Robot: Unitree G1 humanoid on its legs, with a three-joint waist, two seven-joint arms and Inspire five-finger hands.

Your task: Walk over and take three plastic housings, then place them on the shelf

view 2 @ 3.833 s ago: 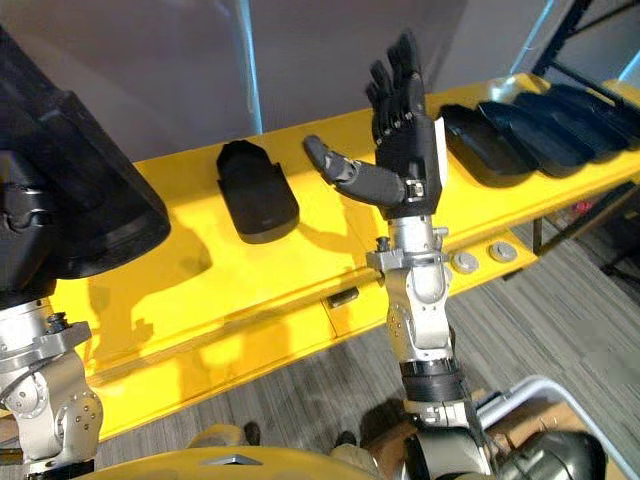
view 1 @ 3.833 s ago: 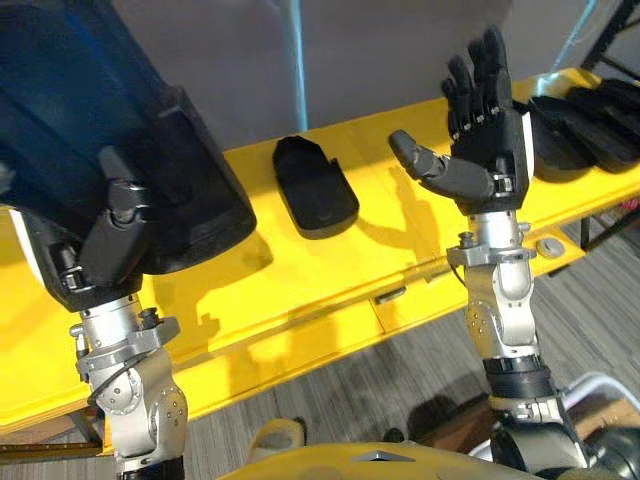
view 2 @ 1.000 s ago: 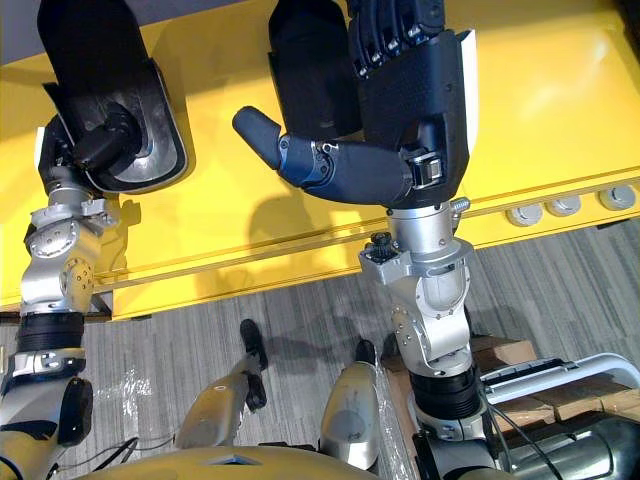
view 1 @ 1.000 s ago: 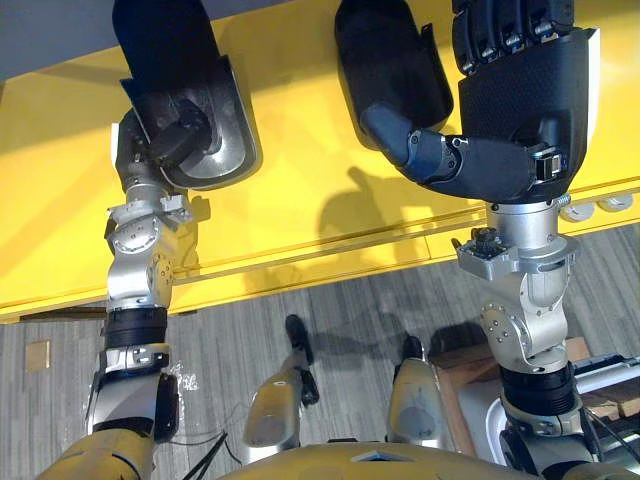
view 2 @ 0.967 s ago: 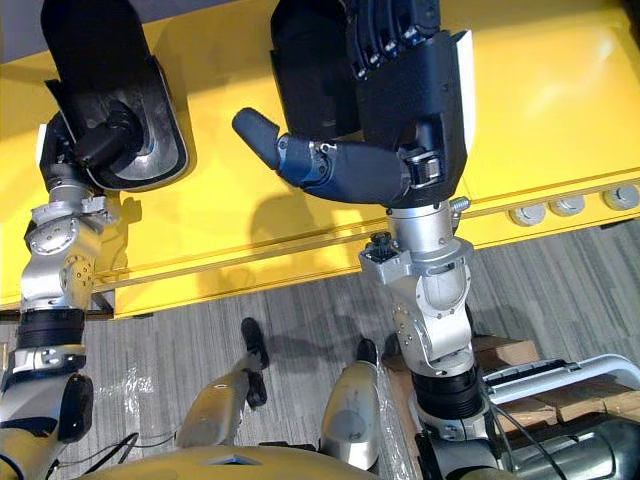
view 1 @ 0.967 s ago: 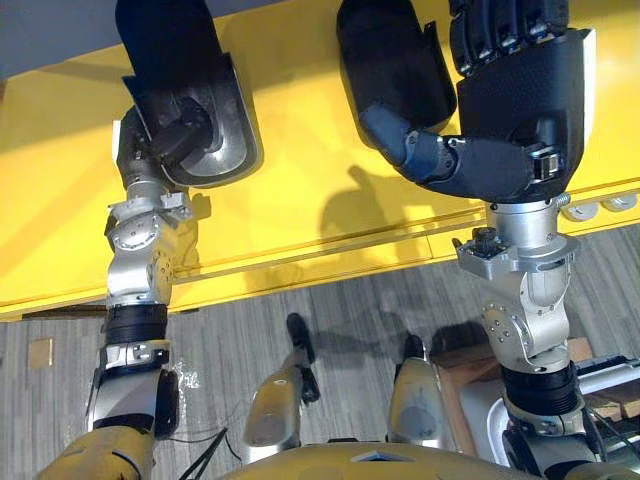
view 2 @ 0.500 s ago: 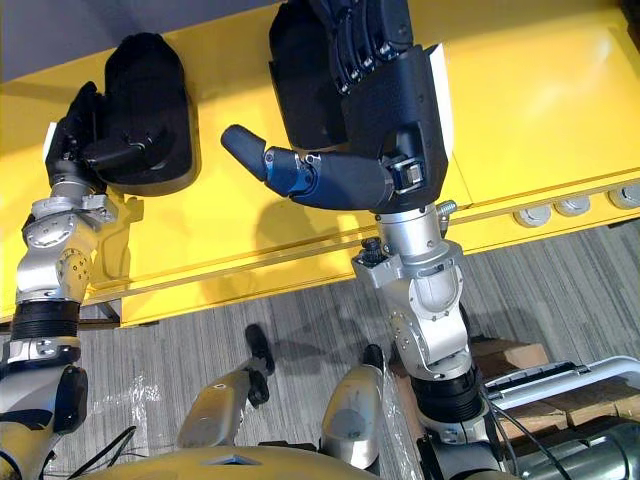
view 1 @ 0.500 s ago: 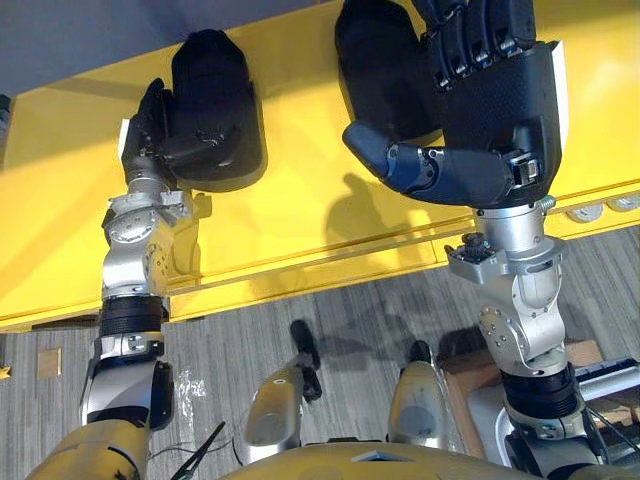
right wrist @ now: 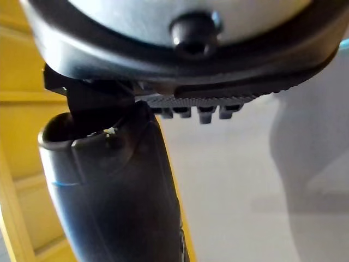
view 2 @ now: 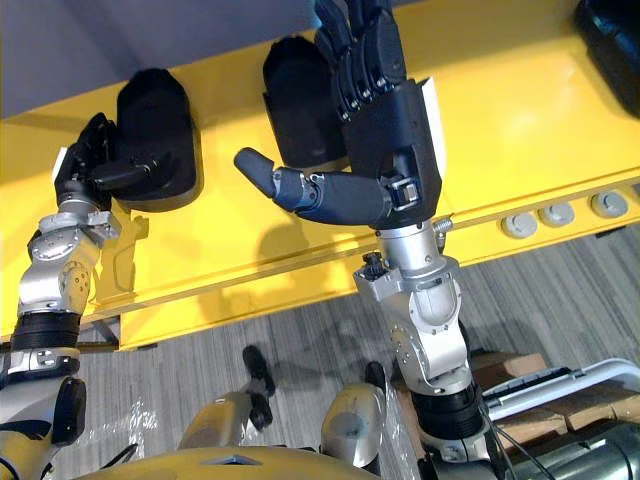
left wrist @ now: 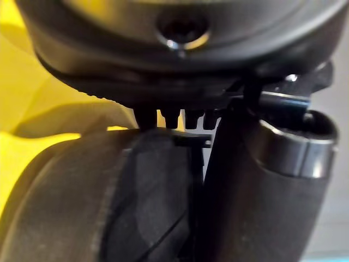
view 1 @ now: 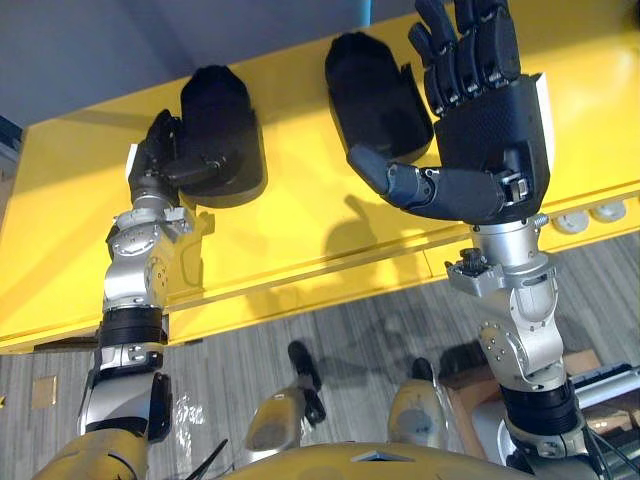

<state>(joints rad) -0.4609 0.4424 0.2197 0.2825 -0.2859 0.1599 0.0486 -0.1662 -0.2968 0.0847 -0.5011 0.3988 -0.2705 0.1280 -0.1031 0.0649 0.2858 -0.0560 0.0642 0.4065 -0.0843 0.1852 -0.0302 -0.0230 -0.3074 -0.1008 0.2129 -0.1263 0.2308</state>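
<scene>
The left hand [view 1: 158, 150] is open at the near edge of the left housing [view 1: 225, 130], which is lying on the yellow surface [view 1: 300, 235]. The right hand [view 1: 495, 130] is hovering spread wide beside the right housing [view 1: 365, 90].

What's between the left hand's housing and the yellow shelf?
Nothing visible. The housing by the left hand already seems to lie on the yellow shelf, apart from a second housing. The open right hand hovers past that.
</scene>
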